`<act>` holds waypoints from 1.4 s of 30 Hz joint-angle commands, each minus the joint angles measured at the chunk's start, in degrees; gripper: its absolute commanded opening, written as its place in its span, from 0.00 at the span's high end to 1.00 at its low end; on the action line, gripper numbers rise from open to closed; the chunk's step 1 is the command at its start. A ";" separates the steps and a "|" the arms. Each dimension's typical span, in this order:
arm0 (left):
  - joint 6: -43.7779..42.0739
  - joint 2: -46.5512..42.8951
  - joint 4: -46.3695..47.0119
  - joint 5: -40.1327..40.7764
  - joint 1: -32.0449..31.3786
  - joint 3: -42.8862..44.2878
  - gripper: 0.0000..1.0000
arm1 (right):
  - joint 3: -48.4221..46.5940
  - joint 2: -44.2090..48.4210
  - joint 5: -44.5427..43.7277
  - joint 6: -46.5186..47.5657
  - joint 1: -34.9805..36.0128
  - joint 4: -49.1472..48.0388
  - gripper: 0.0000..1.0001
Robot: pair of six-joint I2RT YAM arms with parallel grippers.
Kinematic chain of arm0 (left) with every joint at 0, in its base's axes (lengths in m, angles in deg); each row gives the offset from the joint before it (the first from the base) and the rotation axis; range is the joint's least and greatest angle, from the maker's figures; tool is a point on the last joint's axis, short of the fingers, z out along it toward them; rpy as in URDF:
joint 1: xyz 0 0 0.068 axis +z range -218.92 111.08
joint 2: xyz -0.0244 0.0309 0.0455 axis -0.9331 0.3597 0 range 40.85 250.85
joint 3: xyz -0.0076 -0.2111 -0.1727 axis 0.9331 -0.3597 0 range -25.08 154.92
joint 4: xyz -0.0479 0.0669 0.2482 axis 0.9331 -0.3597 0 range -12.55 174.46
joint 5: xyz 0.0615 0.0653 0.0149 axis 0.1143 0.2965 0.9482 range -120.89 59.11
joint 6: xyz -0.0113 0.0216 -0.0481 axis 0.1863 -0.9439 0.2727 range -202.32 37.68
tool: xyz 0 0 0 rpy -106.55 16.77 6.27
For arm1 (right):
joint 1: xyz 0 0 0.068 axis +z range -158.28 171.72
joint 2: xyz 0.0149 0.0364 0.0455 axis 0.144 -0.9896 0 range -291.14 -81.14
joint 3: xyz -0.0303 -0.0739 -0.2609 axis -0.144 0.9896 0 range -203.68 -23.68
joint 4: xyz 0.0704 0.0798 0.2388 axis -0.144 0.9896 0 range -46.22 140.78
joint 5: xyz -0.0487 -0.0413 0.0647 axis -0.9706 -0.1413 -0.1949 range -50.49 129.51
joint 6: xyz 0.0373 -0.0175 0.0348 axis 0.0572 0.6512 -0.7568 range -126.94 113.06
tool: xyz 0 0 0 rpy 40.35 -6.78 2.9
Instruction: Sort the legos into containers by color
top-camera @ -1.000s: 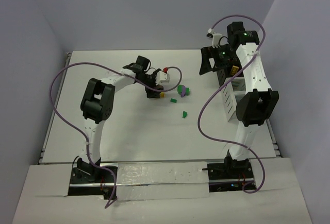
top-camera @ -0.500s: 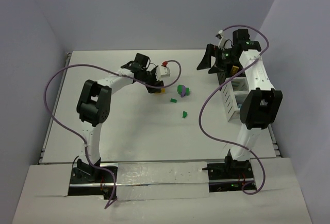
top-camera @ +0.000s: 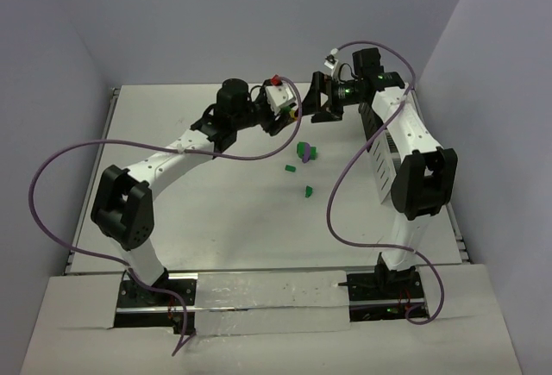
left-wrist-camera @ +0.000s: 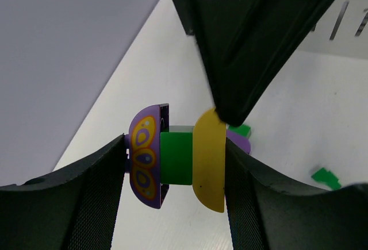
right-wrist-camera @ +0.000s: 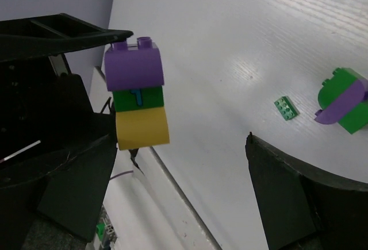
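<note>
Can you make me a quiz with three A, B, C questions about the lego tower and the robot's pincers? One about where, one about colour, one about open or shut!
1. Where is the lego stack?
A) lying on the table
B) between the fingers of the left pincer
C) inside the white rack

2. What colour is its middle piece?
A) red
B) green
C) orange

3. How is the right pincer?
A) open, gripping nothing
B) shut on a brick
C) shut on nothing

Answers:
1 B: the left pincer clamps the stack from both sides, up off the table.
2 B: green sits between the purple and yellow pieces.
3 A: its fingers stand wide apart.
</note>
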State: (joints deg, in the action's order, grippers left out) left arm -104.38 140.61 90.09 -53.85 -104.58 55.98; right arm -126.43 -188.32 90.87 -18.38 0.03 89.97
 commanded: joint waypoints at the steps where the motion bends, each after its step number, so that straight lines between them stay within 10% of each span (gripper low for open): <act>1: 2.48 -0.66 5.96 3.47 -0.35 -0.17 0.93 | -3.30 0.35 4.70 -0.93 0.75 -2.60 0.00; 22: 2.03 -1.44 8.86 1.66 -0.63 -1.07 0.95 | -4.16 -2.31 14.55 -7.15 1.01 -8.49 0.08; 30: 2.81 -2.40 9.68 1.25 -0.70 -1.16 0.95 | -4.34 -3.62 13.85 -7.52 1.27 -9.25 0.34; 42: 3.98 -2.57 10.43 0.32 -1.05 -0.65 0.94 | -4.79 -4.92 14.11 -8.30 1.60 -10.11 0.38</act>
State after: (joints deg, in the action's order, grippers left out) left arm -101.49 140.50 96.58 -51.92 -105.09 54.41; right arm -128.18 -192.36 103.47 -25.90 0.98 82.67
